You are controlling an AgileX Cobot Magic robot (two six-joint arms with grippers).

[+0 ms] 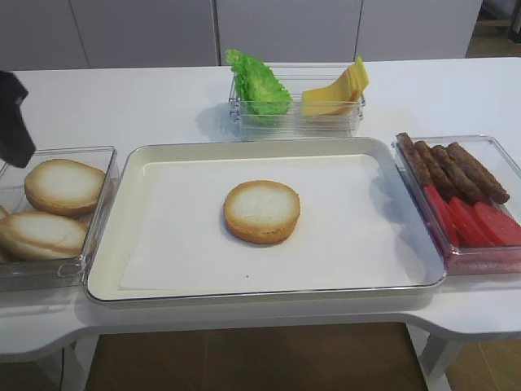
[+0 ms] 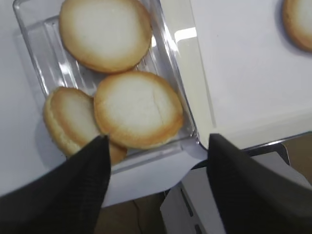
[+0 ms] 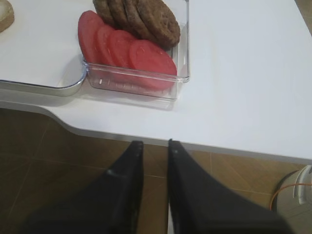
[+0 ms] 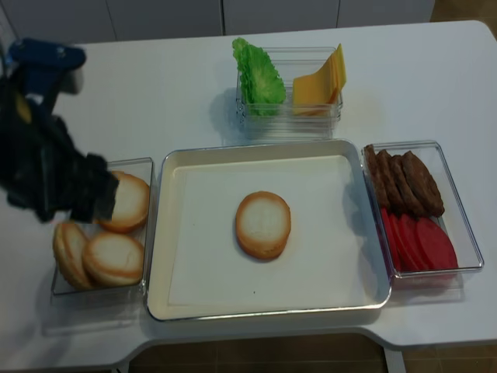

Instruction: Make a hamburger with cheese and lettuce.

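- Below my left pincer, which hangs spread and holding nothing, sits a clear box of 3 spare bun halves.
- To its right, well apart, the hamburger base lies cut face up in the middle of the paper-lined metal tray.
- Straight behind the base, beyond the tray, the lettuce stands in a clear bin beside the cheese. I judge the leaf light, floppy and easily torn, so I'd pinch its upper edge. The cheese looks thin and limp; I'd take a raised corner.
- Rightmost, my right pincer hangs nearly shut off the table's front edge, near the tomato slices and patties.
- White tabletop, smooth; wooden floor below, pale cabinets behind.
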